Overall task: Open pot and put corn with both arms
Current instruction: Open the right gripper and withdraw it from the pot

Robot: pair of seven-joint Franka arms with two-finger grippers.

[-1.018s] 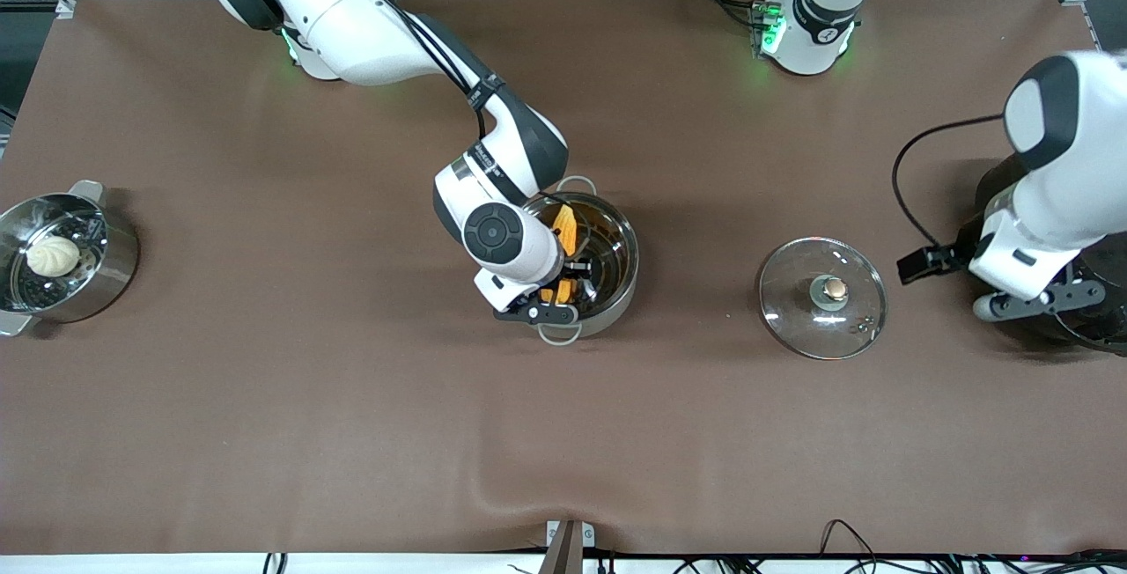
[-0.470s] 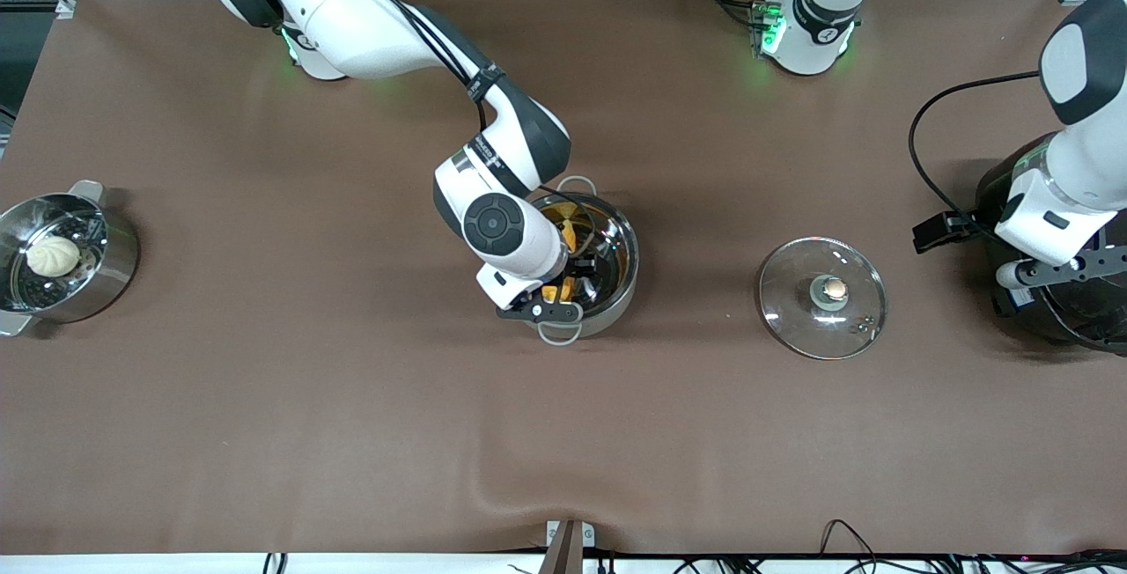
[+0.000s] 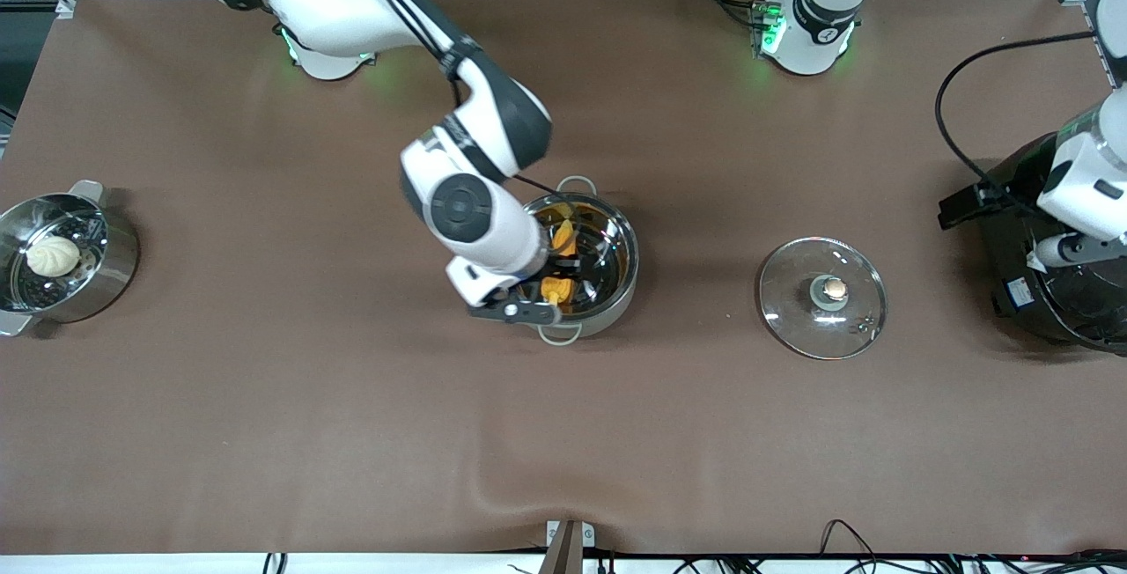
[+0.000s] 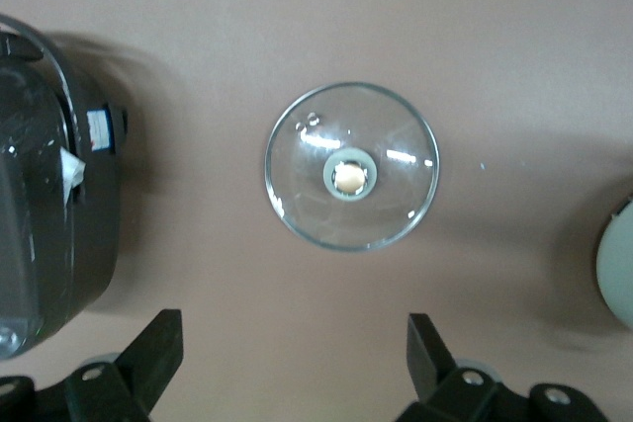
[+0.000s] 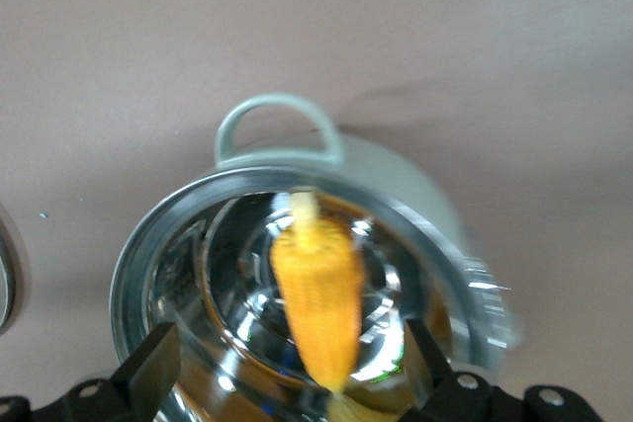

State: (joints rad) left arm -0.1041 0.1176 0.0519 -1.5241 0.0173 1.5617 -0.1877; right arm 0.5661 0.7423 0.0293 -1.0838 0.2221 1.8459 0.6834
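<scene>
Lid (image 3: 822, 297) is off, flat on the table knob-up, beside the pot (image 3: 616, 244) toward the left arm's end, clear of it. Corn (image 5: 318, 303) is inside the pot, lying across the shiny bottom w/ stub stem toward one pale loop handle (image 5: 278, 126); front view shows only bits of yellow past the right wrist. Right gripper (image 3: 550, 279) hangs over the pot, at the rim nearer the front cam; right wrist view shows its fingers (image 5: 148, 368) spread wide either side of the corn, nothing pinched, so I'd say the drop is done and the step in hand is release/clear-out. Left gripper (image 4: 295, 363) is spread too, empty, up over the table betw lid and the black cooker (image 3: 1070, 310) at the left arm's end; still rising, drawing back. Steamer w/ bun (image 3: 53, 255) sits at the right arm's end, not involved. Next, imo: right arm goes straight up first so the fingers don't clip the rim or handle, then pulls away. Pot is light steel on cloth, a snag could drag or tip it. Corn tip may sit close to one finger, can't tell if touching, so lift slow. Task reads as basically complete once the gripper is clear; re-lidding isn't asked for.
</scene>
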